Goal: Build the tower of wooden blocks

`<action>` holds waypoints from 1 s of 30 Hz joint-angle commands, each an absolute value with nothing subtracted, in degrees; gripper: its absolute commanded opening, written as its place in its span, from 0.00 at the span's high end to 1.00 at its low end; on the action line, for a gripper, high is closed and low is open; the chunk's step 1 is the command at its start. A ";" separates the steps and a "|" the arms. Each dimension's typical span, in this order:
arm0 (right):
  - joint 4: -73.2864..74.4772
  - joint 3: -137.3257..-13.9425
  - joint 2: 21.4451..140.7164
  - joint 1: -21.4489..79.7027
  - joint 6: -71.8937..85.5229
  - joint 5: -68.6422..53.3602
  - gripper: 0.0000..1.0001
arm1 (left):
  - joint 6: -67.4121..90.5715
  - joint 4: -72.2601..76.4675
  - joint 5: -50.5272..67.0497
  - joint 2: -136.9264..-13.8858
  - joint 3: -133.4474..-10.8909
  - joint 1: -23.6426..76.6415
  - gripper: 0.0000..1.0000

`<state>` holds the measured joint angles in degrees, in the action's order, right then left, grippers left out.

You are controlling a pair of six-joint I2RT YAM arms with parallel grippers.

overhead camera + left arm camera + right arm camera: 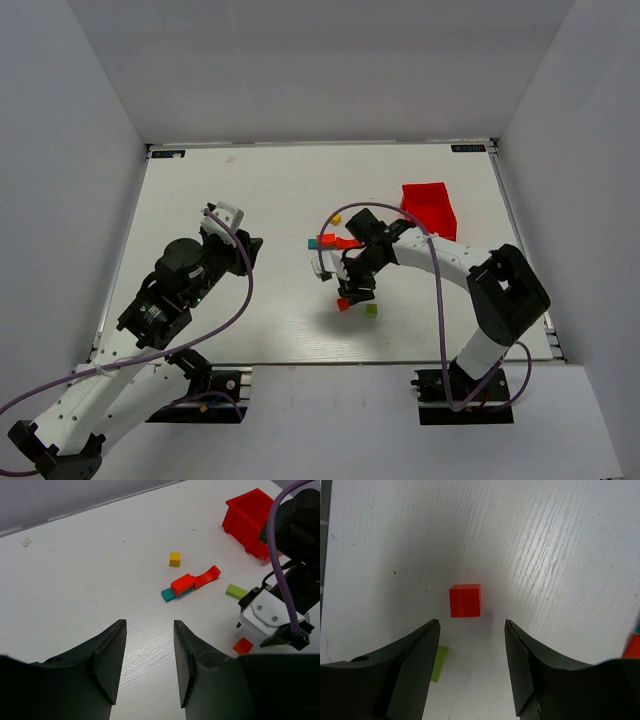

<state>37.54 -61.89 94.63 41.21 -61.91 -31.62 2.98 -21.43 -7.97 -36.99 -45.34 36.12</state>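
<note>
Matte red wooden cube on grained white table, right gripper spread above it, left gripper spread, empty.

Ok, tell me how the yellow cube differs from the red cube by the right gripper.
Colour: the yellow cube is yellow, the red cube orange-red. Place: the yellow cube sits alone beyond the teal bar, no gripper over it; the red cube lies directly under the open right gripper, lined up between its fingers. Shared: both are small cubes resting flat on the table, neither held nor stacked.
</note>
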 commanded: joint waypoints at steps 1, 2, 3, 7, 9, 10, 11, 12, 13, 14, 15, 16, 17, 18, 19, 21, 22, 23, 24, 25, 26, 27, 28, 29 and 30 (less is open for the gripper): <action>34.02 -61.61 95.18 42.80 -59.25 -29.81 0.39 | 3.08 -21.45 -7.47 -36.39 -45.00 35.86 0.47; 33.14 -61.44 95.36 43.59 -58.63 -29.27 0.39 | 3.08 -21.45 -7.47 -36.39 -45.00 35.86 0.47; 32.79 -61.35 95.45 43.94 -57.84 -28.14 0.39 | 3.08 -21.45 -7.47 -36.39 -45.00 35.86 0.47; 30.85 -60.91 96.41 45.44 -57.04 -25.93 0.39 | 3.08 -21.45 -7.47 -36.39 -45.00 35.86 0.47; 31.11 -61.17 96.76 45.79 -56.95 -25.40 0.39 | 3.08 -21.45 -7.47 -35.86 -45.00 35.86 0.47; 31.20 -61.26 97.12 46.40 -56.87 -25.40 0.39 | 3.08 -21.45 -7.47 -35.86 -45.00 35.86 0.47; 31.72 -61.35 97.29 46.32 -56.87 -25.14 0.39 | 3.08 -21.45 -7.47 -35.86 -45.00 35.86 0.47; 31.90 -61.35 97.56 46.67 -57.04 -25.05 0.39 | 3.08 -21.45 -7.47 -35.86 -45.00 35.86 0.47; 32.08 -61.35 97.99 46.93 -57.04 -24.61 0.39 | 3.08 -21.45 -7.47 -35.86 -45.00 35.86 0.47; 32.43 -61.26 98.17 47.02 -56.87 -24.44 0.39 | 3.08 -21.45 -7.47 -35.86 -45.00 35.86 0.47; 32.43 -61.35 98.35 47.20 -56.95 -24.00 0.39 | 3.08 -21.45 -7.47 -35.86 -45.00 35.86 0.47; 32.43 -61.26 98.35 47.20 -57.04 -23.82 0.39 | 3.08 -21.45 -7.47 -35.86 -45.00 35.86 0.47; 32.52 -61.43 98.61 47.72 -57.04 -23.64 0.39 | 3.08 -21.45 -7.47 -35.86 -45.00 35.86 0.47; 32.61 -61.35 98.79 47.72 -56.87 -23.56 0.39 | 3.08 -21.45 -7.47 -35.86 -45.00 35.86 0.47; 32.61 -61.35 98.70 47.72 -56.78 -23.38 0.39 | 3.08 -21.45 -7.47 -35.86 -45.00 35.86 0.47; 32.61 -61.43 98.96 48.08 -56.78 -22.77 0.39 | 3.08 -21.45 -7.47 -35.86 -45.00 35.86 0.47; 32.61 -61.35 99.05 48.16 -56.78 -22.50 0.40 | 3.08 -21.45 -7.47 -35.86 -45.00 35.86 0.47; 32.43 -61.17 99.40 48.25 -56.60 -22.24 0.43 | 3.08 -21.45 -7.47 -35.86 -45.00 35.86 0.47; 32.34 -61.26 99.49 48.43 -56.43 -21.80 0.46 | 3.08 -21.45 -7.47 -35.86 -45.00 35.86 0.47; 32.34 -61.35 99.84 48.25 -56.51 -21.45 0.49 | 3.08 -21.45 -7.47 -35.86 -45.00 35.86 0.47; 32.34 -61.35 99.84 48.43 -56.60 -21.10 0.57 | 3.08 -21.45 -7.47 -35.86 -45.00 35.86 0.47; 32.43 -61.43 100.02 48.43 -56.43 -21.01 0.62 | 3.08 -21.45 -7.47 -35.86 -45.00 35.86 0.47; 32.52 -61.70 100.28 48.34 -56.34 -20.92 0.67 | 3.08 -21.45 -7.47 -35.86 -45.00 35.86 0.47; 32.69 -61.79 100.20 48.43 -56.42 -20.74 0.73 | 3.08 -21.45 -7.47 -35.86 -45.00 35.86 0.47; 32.78 -62.05 100.02 48.34 -56.43 -20.83 0.84 | 3.08 -21.45 -7.47 -35.86 -45.00 35.86 0.47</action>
